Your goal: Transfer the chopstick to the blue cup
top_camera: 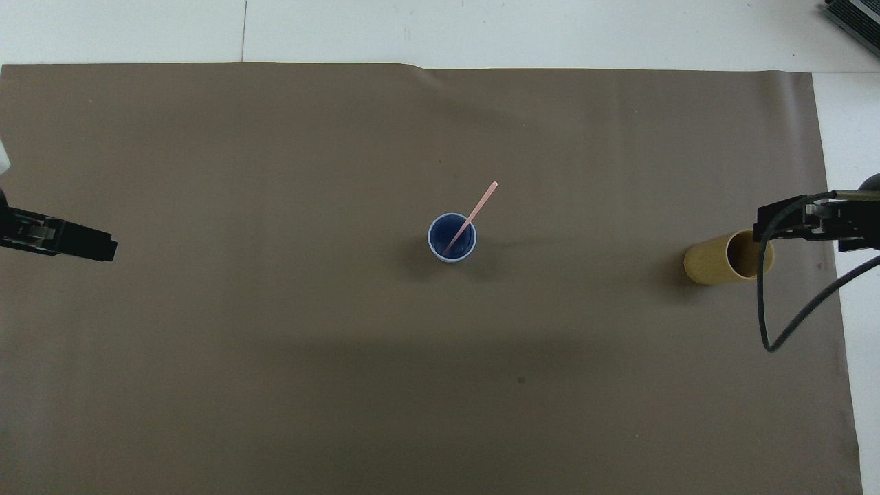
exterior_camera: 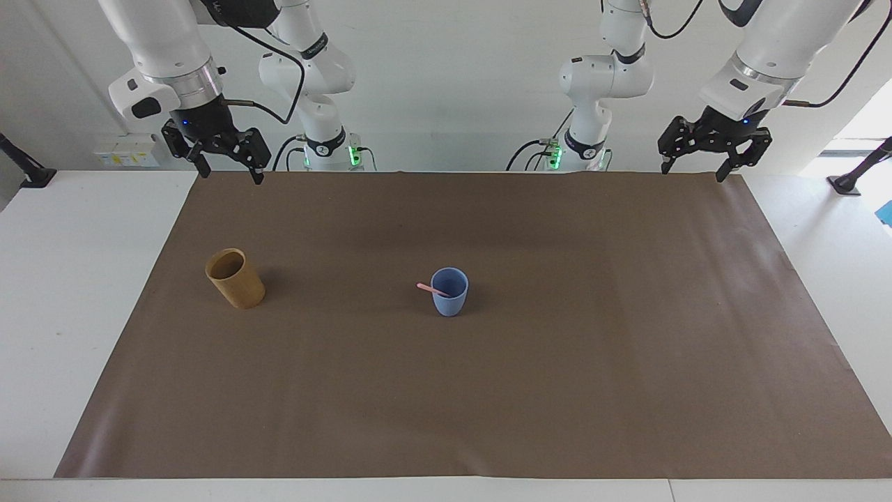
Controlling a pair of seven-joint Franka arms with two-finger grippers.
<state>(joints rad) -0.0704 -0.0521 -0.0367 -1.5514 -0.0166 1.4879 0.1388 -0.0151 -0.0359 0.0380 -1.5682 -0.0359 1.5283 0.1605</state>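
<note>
The blue cup point(exterior_camera: 449, 293) stands upright in the middle of the brown mat; it also shows in the overhead view point(top_camera: 452, 240). One pale pink chopstick point(exterior_camera: 429, 288) stands in it, leaning over the rim toward the right arm's end, and shows in the overhead view too point(top_camera: 479, 206). My right gripper point(exterior_camera: 232, 172) is open and empty, raised over the mat's end on the right arm's side; from above its tip point(top_camera: 780, 221) covers the tan cup's rim. My left gripper point(exterior_camera: 693, 169) is open and empty, waiting raised over the mat's end on the left arm's side point(top_camera: 86, 243).
A tan wood-coloured cup point(exterior_camera: 235, 279) stands on the mat toward the right arm's end, also in the overhead view point(top_camera: 718, 261). The brown mat point(exterior_camera: 557, 390) covers most of the white table. A black cable point(top_camera: 790, 323) hangs from the right arm.
</note>
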